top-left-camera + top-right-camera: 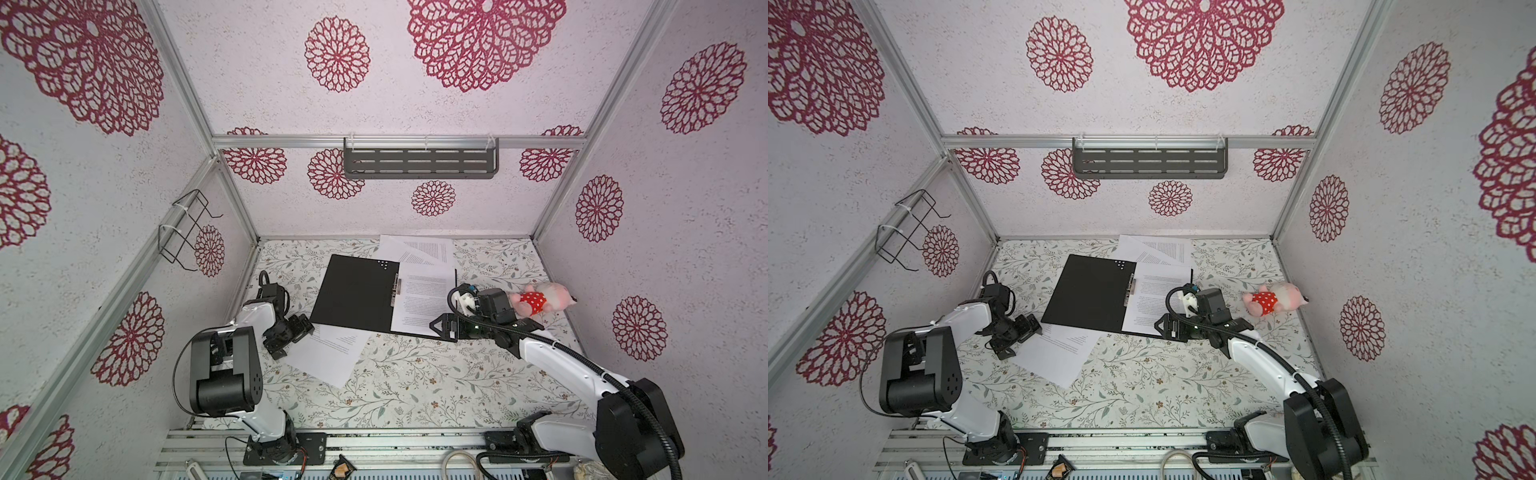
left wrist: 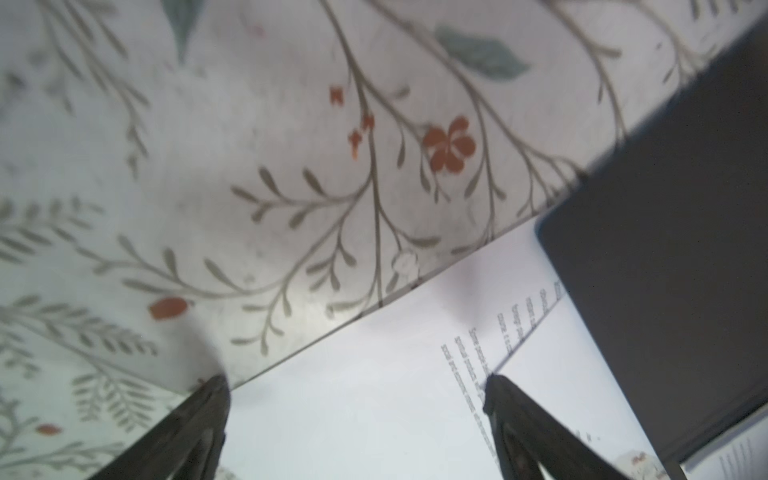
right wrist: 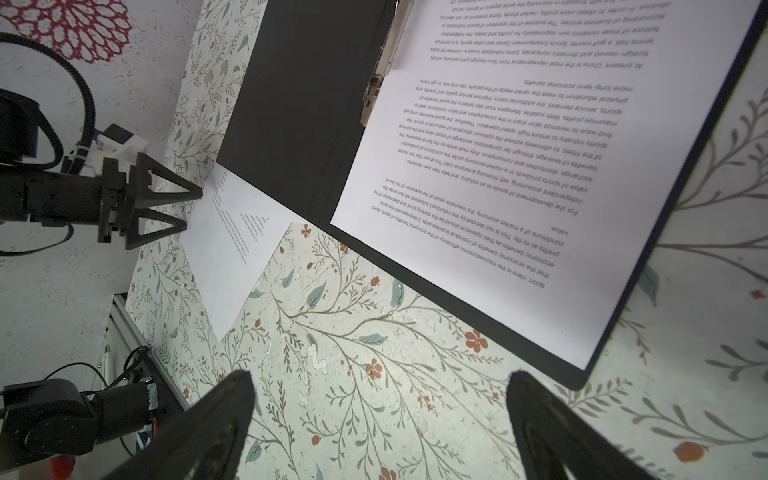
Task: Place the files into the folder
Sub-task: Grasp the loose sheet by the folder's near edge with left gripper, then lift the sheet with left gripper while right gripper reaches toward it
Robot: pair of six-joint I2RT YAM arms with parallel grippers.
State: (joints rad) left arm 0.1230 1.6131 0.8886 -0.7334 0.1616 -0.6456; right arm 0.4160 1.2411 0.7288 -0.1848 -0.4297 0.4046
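The folder lies open at the back middle of the table, black inside up, metal clip along its spine. One of the files lies on its right half. Two more sheets stick out behind its far edge. Two overlapping sheets lie at the front left, tucked under the folder's near corner. My left gripper is open, low over those sheets' left edge. My right gripper is open and empty beside the folder's near right corner.
A pink plush toy in a red spotted dress lies at the right, just behind my right wrist. A dark slotted shelf hangs on the back wall and a wire rack on the left wall. Flowered tabletop spreads in front.
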